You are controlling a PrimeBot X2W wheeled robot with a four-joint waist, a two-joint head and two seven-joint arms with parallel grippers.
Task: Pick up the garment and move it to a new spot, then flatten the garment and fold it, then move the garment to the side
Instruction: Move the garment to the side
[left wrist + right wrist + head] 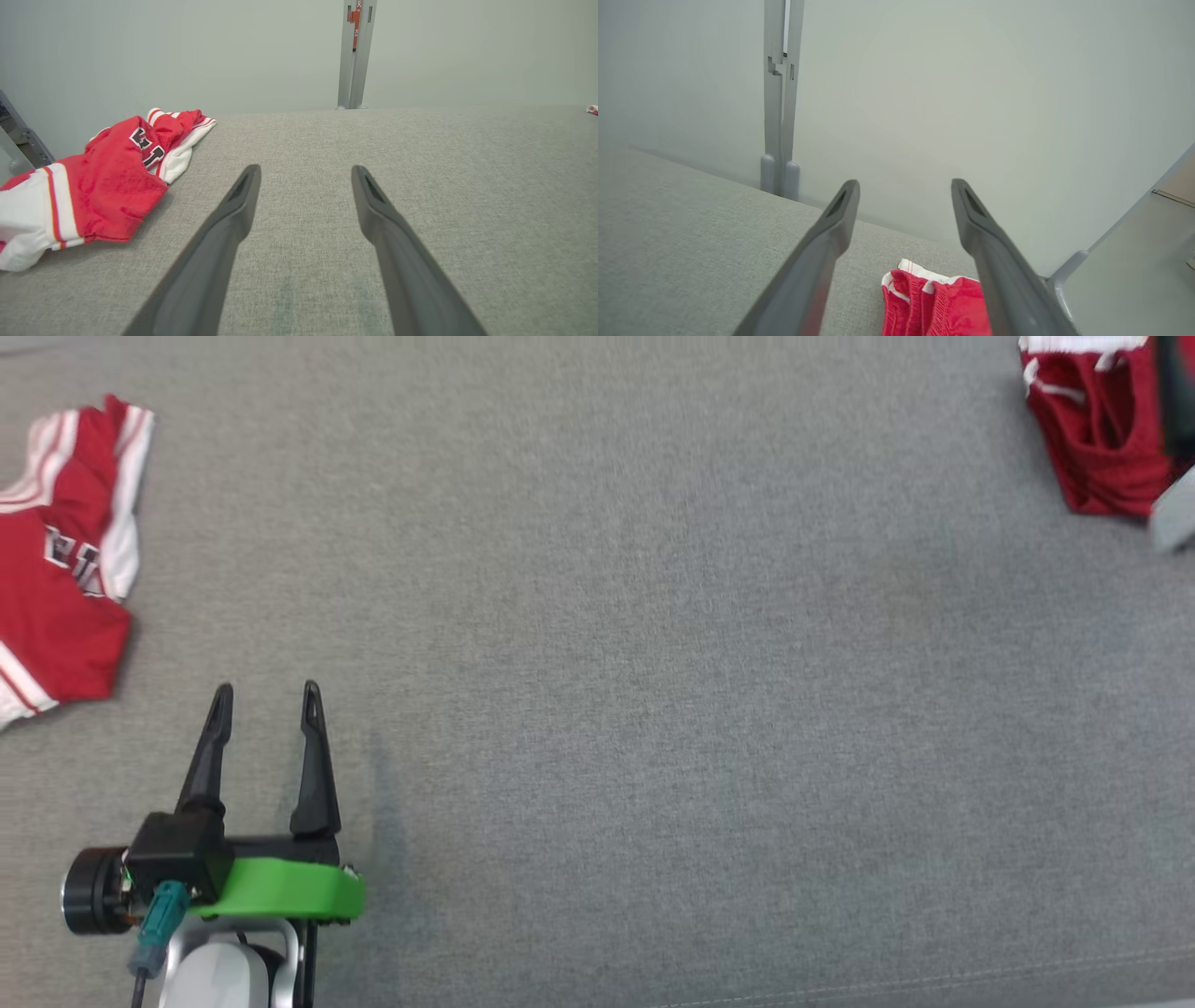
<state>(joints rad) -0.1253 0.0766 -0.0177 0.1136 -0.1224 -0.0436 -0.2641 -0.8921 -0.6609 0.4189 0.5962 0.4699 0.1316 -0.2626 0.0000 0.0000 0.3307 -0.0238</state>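
Two red clothes on a soft grey table, both grippers open

Closest in the head view, the left gripper (267, 691) has its two long, pointy black fingers spread apart – nothing between them – above a bright green plastic band. The table (653, 663) is covered in rough grey woven cloth. On the left lies a shiny red jersey (56, 579) with white stripes and dark letters, crumpled. At the far right edge sits the other red garment (1097, 439), bunched up, with a ribbed band and white trim. The right gripper (904, 184) hangs just above it, fingers wide apart, holding nothing. Behind stands a thin grey post (780, 93) against a plain pale wall.
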